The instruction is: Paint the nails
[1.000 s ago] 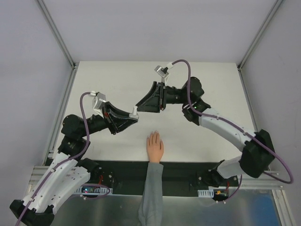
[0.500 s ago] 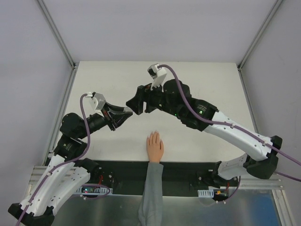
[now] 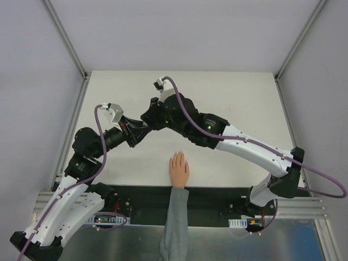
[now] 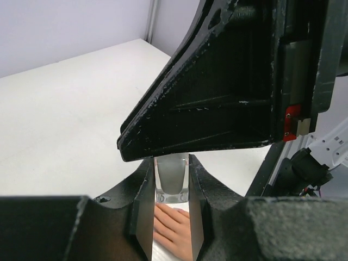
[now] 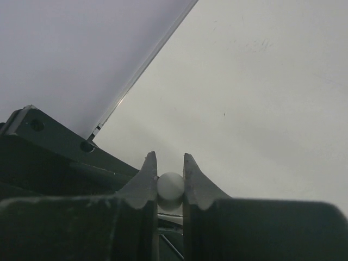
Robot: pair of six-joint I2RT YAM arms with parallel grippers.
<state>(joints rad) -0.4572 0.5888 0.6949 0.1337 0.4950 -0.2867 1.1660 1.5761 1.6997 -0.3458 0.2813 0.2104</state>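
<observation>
While nails [image 3: 178,156] point toward far edge of table [image 3: 244,109], L hand [image 4: 171,174] clamps bottle [image 4: 172,184], R hand [image 5: 169,167] pinches cap [image 5: 170,186].

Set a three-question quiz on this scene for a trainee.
1. True or false: the left fingers grip the bottle.
2. What do the right fingers pinch? A) a brush B) the cap C) nothing
3. Which arm touches the hand?
Key: 1 true; 2 B; 3 neither.
</observation>
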